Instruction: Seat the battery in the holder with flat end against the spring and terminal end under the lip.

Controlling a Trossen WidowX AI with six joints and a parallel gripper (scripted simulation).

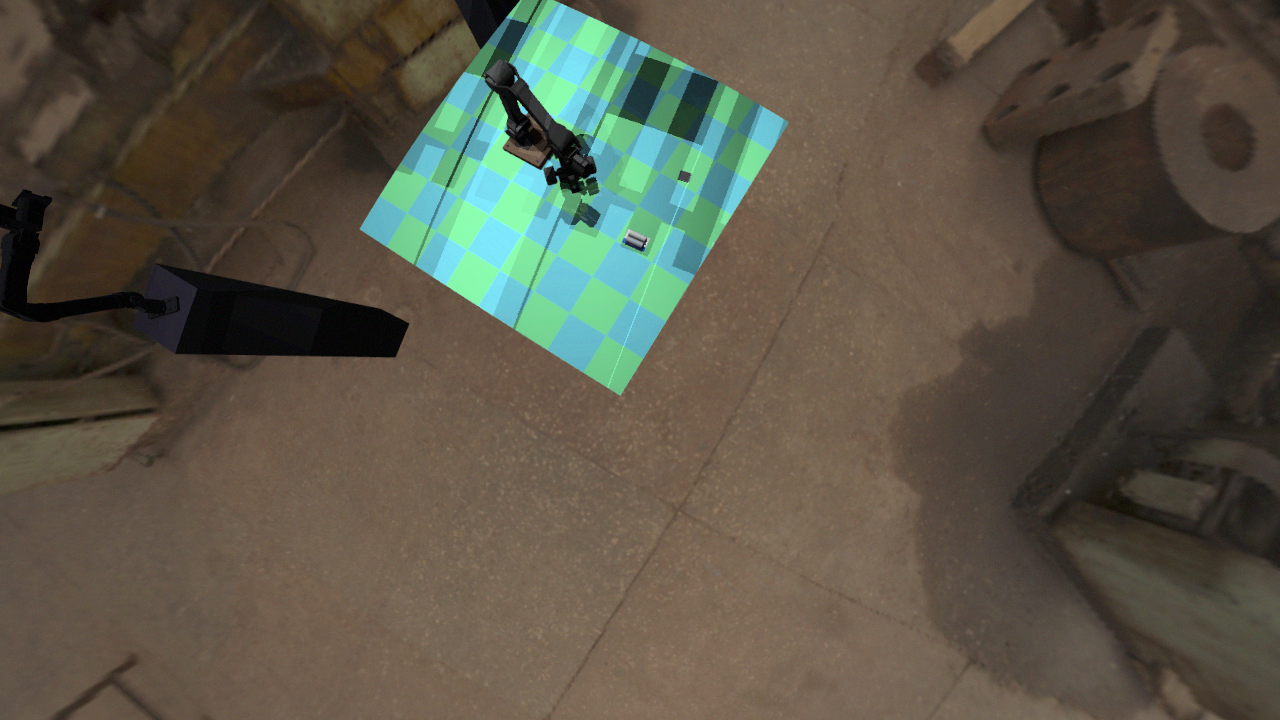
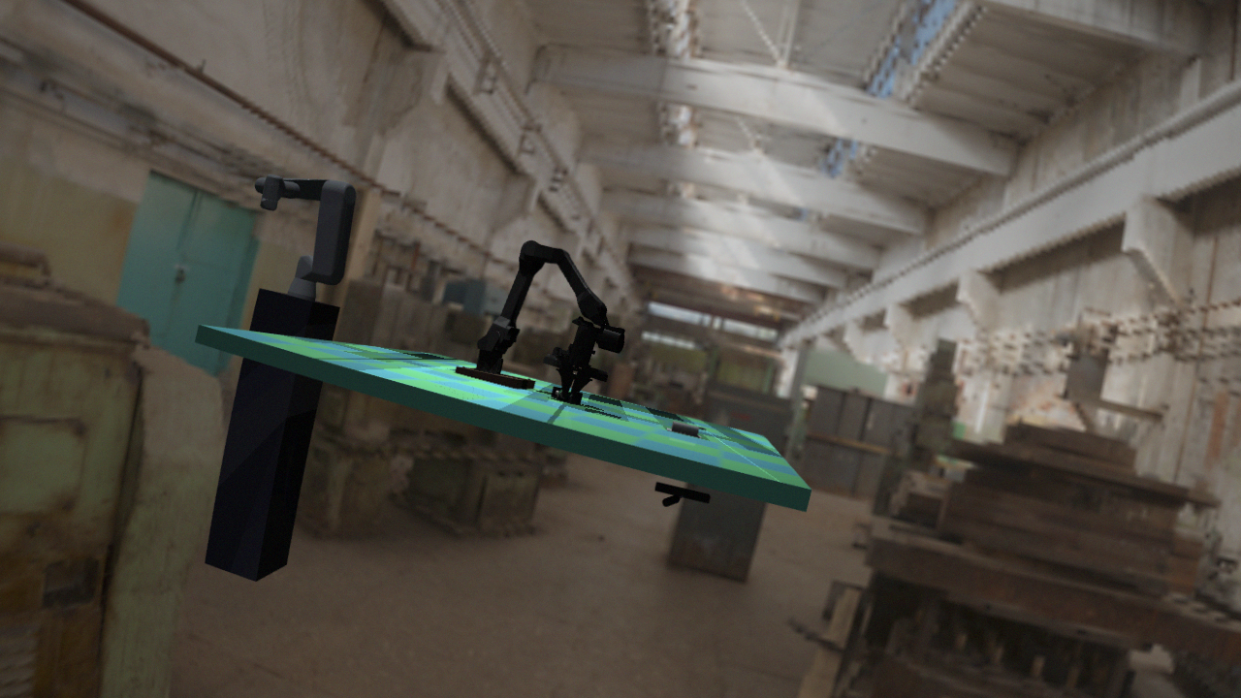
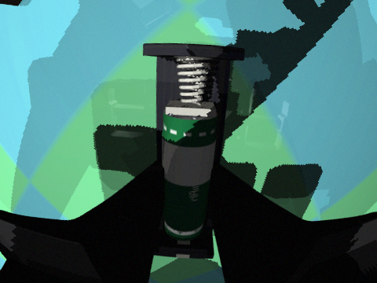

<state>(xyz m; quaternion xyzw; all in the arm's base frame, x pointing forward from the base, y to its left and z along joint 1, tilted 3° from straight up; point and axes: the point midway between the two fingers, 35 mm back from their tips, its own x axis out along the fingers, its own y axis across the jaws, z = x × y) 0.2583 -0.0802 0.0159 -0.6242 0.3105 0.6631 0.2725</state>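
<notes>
- My gripper (image 1: pixel 577 184) (image 2: pixel 568 390) (image 3: pixel 185 168) is closed down on the battery (image 3: pixel 188 165), its fingers parted by the width of the body, one on each long side.
- The battery, banded in green and grey, lies lengthwise over the dark holder (image 2: pixel 555 394) (image 3: pixel 192 51), roughly in line with it.
- At the spring end of the holder, the pale coils of the spring (image 3: pixel 192 80) reach from the end plate to the near end of the battery, seemingly touching it.
- At the holder's opposite end, the battery's small terminal shows beside the low end wall; I cannot tell whether it is under the lip, or whether the battery sits fully down.
- I have not let go of the battery.
- The holder rests on the checkered green-and-blue tabletop (image 1: pixel 572 335) (image 2: pixel 503 418), near my arm's brown base plate (image 1: pixel 523 157) (image 2: pixel 524 382).
- Apart from the holder, on the side away from my base, lies a silver-and-blue object (image 1: pixel 636 240) (image 2: pixel 686 428).
- Farther from the holder sits a small dark square (image 1: pixel 683 176).
- Beyond the tabletop, well apart from the holder, another arm (image 1: pixel 53 308) (image 2: pixel 334 230) stands on a dark pedestal (image 1: pixel 268 322) (image 2: pixel 260 477).
</notes>
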